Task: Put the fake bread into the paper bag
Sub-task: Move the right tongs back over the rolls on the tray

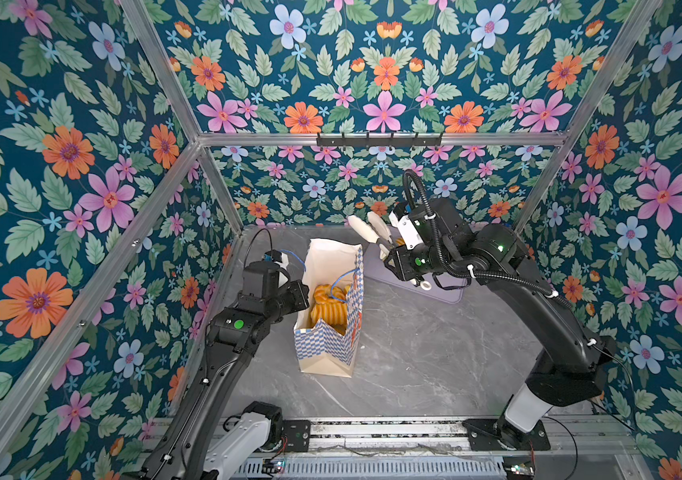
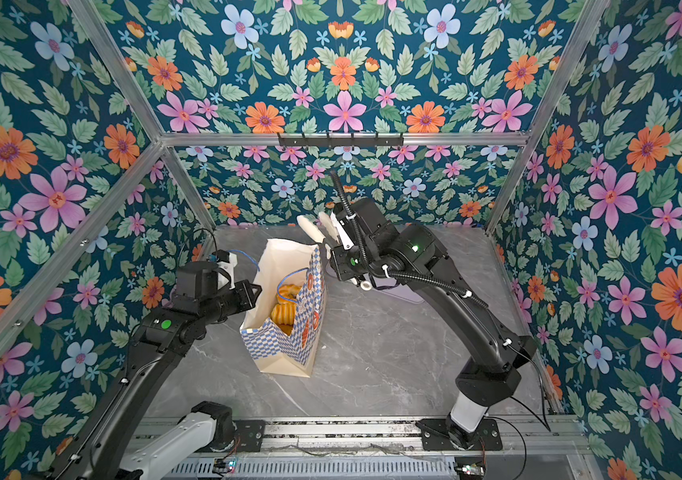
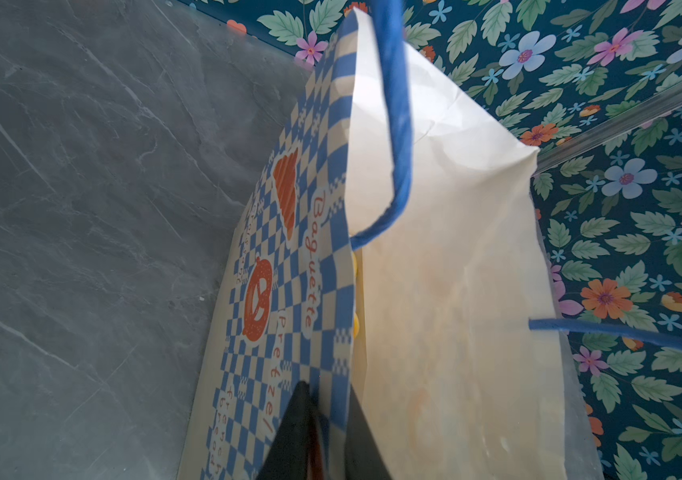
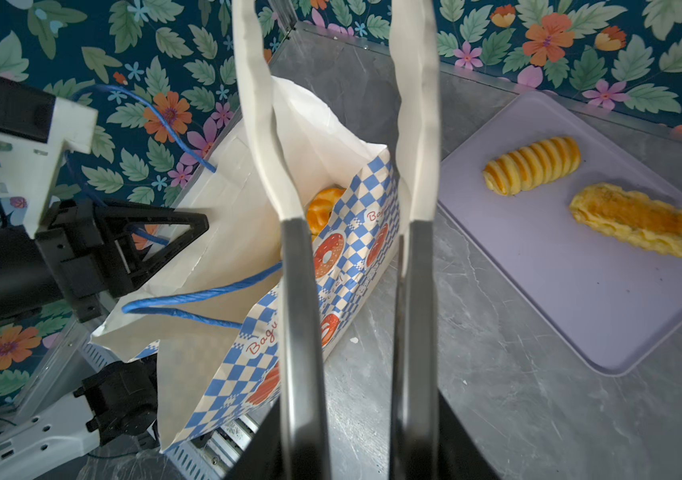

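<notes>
On the grey marble-patterned table [image 1: 414, 353], toward 9 o'clock of its middle in both top views, the tall blue-and-white checkered paper bag [image 1: 325, 351] stands upright with its mouth open. Several glossy golden-orange toy pastries [image 1: 329, 305], ridged and braided, lie inside it against the white lining.

At the bag's 9 o'clock side, the left gripper [image 3: 327, 399] is pinched narrow on the rim of the bag's wall. One black finger sits on the checkered outside and the other on the lining. A thin blue cord handle [image 3: 397, 124] loops down beside that grip.

The right gripper [image 1: 366, 224] is raised at the bag's 1 o'clock, just beside the far corner of the mouth. Its white-tipped fingers stand partly apart with nothing between them.

At about 2 o'clock of the bag lies a flat lilac rectangular tray [image 4: 580, 311]. It bears a ridged golden loaf [image 4: 532, 166] and a long flaky orange-topped pastry [image 4: 636, 220], near each other but not touching.
</notes>
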`<action>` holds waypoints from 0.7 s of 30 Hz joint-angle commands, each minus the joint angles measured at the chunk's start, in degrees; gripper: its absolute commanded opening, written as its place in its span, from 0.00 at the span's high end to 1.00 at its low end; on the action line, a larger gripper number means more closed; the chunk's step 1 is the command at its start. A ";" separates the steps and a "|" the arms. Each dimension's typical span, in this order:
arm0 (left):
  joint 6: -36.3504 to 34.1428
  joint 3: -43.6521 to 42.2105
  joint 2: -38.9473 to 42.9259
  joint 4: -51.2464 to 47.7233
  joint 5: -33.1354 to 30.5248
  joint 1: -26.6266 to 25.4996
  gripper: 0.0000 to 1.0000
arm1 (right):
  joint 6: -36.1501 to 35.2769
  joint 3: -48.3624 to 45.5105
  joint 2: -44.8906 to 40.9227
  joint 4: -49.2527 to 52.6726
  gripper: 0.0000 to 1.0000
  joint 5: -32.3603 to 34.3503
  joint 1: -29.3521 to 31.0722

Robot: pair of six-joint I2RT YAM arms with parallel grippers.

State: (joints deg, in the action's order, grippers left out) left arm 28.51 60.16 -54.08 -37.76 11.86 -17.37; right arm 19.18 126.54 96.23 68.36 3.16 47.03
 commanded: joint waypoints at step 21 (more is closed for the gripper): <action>0.05 0.04 0.40 -0.47 -0.17 0.03 0.84 | 8.89 -27.86 -15.73 -15.55 0.58 -8.10 -17.01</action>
State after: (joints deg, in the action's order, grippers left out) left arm 28.51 60.16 -53.82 -37.82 11.84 -17.37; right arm 25.65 100.97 81.62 57.41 -1.65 31.79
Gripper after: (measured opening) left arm 0.157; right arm 0.422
